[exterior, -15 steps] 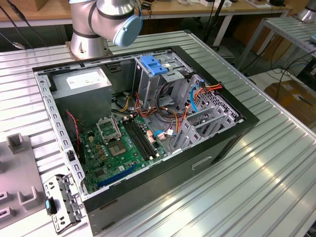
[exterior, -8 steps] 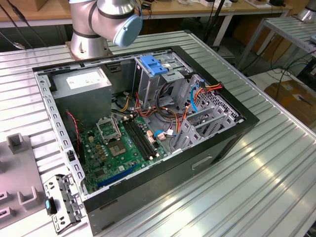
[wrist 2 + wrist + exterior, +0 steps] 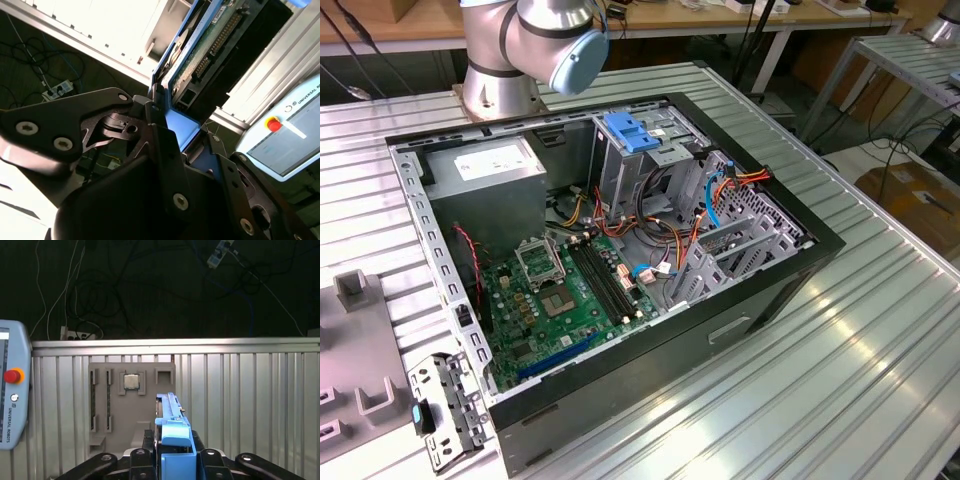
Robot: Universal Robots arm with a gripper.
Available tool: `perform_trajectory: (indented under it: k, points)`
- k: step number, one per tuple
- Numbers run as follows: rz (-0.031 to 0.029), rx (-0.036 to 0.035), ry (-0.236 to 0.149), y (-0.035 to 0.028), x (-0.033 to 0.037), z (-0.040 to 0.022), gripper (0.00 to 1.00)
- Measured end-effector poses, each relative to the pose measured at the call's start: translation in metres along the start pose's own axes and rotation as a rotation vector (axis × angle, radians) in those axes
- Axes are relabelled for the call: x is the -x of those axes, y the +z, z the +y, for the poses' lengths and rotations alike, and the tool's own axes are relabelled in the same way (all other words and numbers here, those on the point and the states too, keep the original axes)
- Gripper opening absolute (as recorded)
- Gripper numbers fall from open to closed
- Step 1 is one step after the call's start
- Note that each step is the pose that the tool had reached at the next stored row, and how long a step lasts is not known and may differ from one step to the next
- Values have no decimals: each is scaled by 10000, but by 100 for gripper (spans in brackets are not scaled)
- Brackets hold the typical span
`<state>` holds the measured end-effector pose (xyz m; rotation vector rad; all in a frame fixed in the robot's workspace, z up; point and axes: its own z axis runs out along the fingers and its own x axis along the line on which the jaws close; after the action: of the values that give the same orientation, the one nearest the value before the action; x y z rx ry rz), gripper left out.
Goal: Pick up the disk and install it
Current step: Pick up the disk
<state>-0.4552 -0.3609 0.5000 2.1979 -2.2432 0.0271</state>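
In both wrist views my gripper [image 3: 173, 447] is shut on the disk [image 3: 172, 422], held on edge between the black fingers [image 3: 140, 455]. Its bright blue carrier rail faces the first wrist camera. In the second wrist view the disk [image 3: 210, 45] shows its green circuit board and connector, framed by the blue rail, with my gripper [image 3: 162, 117] clamped on its near end. The disk hangs above a ribbed aluminium table [image 3: 250, 390]. In the exterior view the open computer case [image 3: 750, 300] lies on its side, its drive cage [image 3: 640, 160] near the arm's base [image 3: 510, 50].
A grey fixture plate [image 3: 105, 405] carrying a processor chip [image 3: 131, 382] lies under the disk. A teach pendant [image 3: 12, 405] with a red button sits beside it. In the case are a grey power supply box [image 3: 485, 168], a green motherboard [image 3: 560, 300] and loose cables [image 3: 720, 190].
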Motion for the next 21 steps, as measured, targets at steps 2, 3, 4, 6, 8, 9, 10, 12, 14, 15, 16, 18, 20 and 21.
perform_trajectory:
  k: [2, 3, 4, 6, 8, 9, 10, 12, 14, 15, 16, 18, 20, 21]
  points:
    - [0, 0, 1, 0, 0, -10, 37]
    - [0, 0, 0, 0, 0, -14, 37]
    - [0, 1, 0, 0, 1, -17, 37]
    - [0, 0, 0, 0, 1, -24, 37]
    - [0, -1, 0, 1, 1, -31, 37]
    - [0, 1, 0, 0, 1, -37, 37]
    - [0, 1, 0, 0, 1, -42, 37]
    - [-1, 0, 1, 1, 1, -51, 37]
    - [0, 0, 0, 0, 1, -63, 37]
    - [0, 0, 0, 1, 1, -68, 37]
    - [0, 0, -1, 1, 1, -77, 37]
    - [0, 0, -1, 1, 2, -88, 37]
    - [0, -1, 0, 1, 2, -100, 37]
    - [0, 0, 0, 1, 2, -106, 37]
